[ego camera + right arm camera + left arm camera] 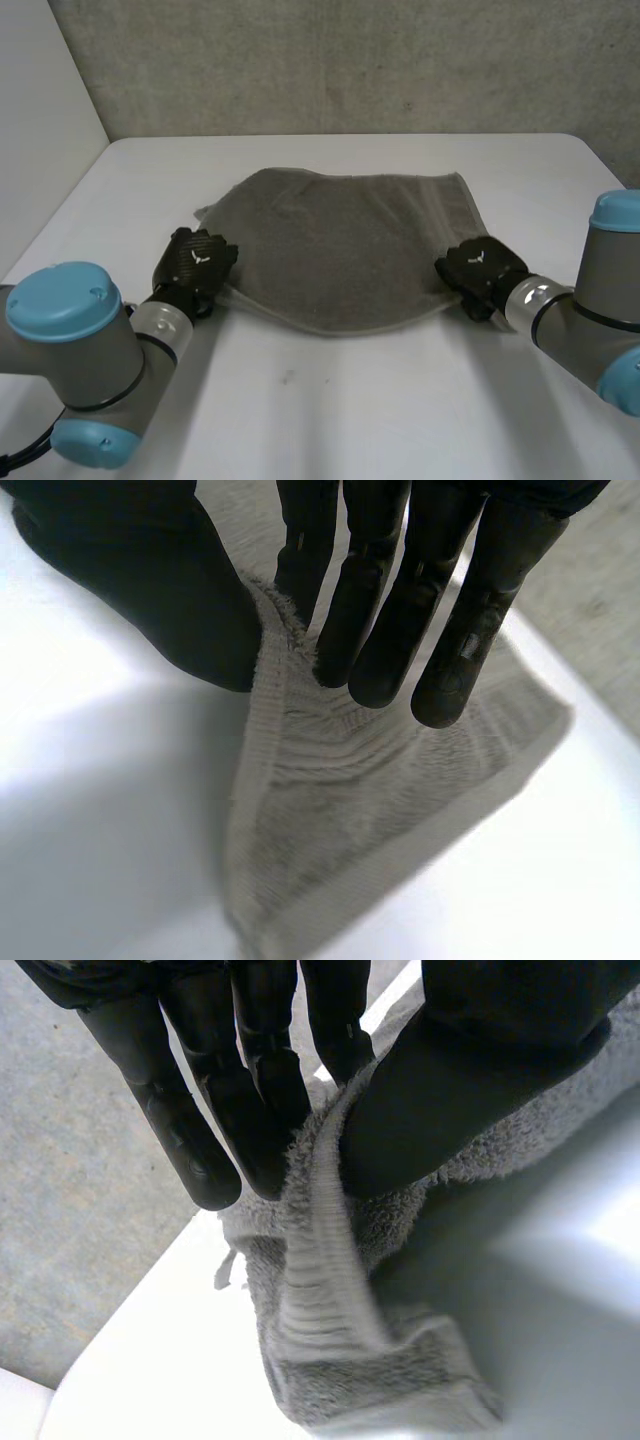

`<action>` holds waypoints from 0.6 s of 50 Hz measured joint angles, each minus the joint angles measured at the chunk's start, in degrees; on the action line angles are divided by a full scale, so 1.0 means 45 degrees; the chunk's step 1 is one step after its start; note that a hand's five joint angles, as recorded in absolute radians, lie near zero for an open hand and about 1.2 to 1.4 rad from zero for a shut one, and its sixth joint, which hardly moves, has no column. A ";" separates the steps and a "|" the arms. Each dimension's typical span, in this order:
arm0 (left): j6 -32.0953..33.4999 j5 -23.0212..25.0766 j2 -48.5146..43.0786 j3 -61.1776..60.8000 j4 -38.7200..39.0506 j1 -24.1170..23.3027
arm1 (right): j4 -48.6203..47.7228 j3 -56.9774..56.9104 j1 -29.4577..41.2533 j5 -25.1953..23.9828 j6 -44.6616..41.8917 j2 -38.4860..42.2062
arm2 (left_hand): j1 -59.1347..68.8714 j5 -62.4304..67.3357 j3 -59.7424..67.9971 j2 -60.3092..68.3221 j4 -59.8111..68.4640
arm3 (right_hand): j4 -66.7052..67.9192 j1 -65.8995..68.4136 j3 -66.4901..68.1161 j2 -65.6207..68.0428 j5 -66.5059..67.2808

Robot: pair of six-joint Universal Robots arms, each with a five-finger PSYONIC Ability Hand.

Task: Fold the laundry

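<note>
Head view: grey towel [345, 245] lying on white table [400, 400]. Left hand [197, 262] pinching its near-left corner and right hand [480, 270] its near-right, thumbs against fingers. Risk: shallow hem pinches slipping if the lift is running uneven.

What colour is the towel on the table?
The towel is plain grey; the head view shows it best.

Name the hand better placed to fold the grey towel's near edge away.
Neither alone, I'd judge: the left hand pinches the grey terry towel at its near left corner, the right hand at its near right corner, so both fit.
</note>
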 measured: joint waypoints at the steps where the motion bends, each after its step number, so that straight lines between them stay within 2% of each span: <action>1: 0.0000 0.0000 0.0000 0.0000 0.0000 0.0000 | 0.0000 0.0000 0.0000 0.0000 0.0000 0.0000 | 0.0000 0.0000 0.0000 0.0000 0.0000 | 0.0000 0.0000 0.0000 0.0000 0.0000; 5: 0.0001 0.0007 0.0215 -0.0206 -0.0024 -0.0001 | 0.0758 0.0168 -0.0477 -0.0343 0.0290 -0.0222 | -0.1326 -0.1541 -0.1703 -0.1708 -0.1701 | 0.0000 0.0000 0.0000 -0.0001 0.0017; 6: 0.0005 0.0011 0.0221 -0.0201 -0.0016 0.0004 | 0.0859 0.0205 -0.0618 -0.0399 0.0348 -0.0291 | -0.3382 -0.3301 -0.3453 -0.3481 -0.3463 | 0.0000 0.0000 0.0000 -0.0001 0.0023; 8: 0.0010 0.0019 0.0191 -0.0174 -0.0001 0.0018 | 0.0959 0.0258 -0.0810 -0.0467 0.0414 -0.0381 | -0.3838 -0.3744 -0.3868 -0.3894 -0.3678 | 0.0000 0.0000 0.0000 -0.0001 0.0023; 9: 0.0019 0.0023 0.0131 -0.0127 0.0019 0.0038 | 0.0989 0.0298 -0.0982 -0.0500 0.0452 -0.0447 | -0.5307 -0.5641 -0.5626 -0.5642 -0.5573 | 0.0000 0.0000 0.0000 -0.0001 0.0026; 15: 0.0031 0.0016 -0.0175 0.0069 0.0085 0.0109 | 0.0963 0.0398 -0.1535 -0.0526 0.0503 -0.0563 | -0.6949 -0.7263 -0.7173 -0.7216 -0.7177 | 0.0000 0.0000 0.0000 -0.0001 0.0030; 27: -0.0009 -0.0017 -0.0623 0.0184 0.0158 0.0624 | 0.0718 0.0559 -0.2124 -0.0469 0.0488 -0.0634 | -0.7325 -0.7697 -0.7602 -0.7609 -0.7599 | 0.0000 0.0000 0.0000 -0.0001 0.0030; 30: -0.0020 0.0006 -0.0737 0.0163 0.0113 0.0746 | 0.0667 0.0628 -0.2154 -0.0466 0.0488 -0.0673 | -0.4994 -0.5602 -0.5509 -0.5251 -0.5504 | 0.0000 0.0000 0.0000 -0.0001 0.0031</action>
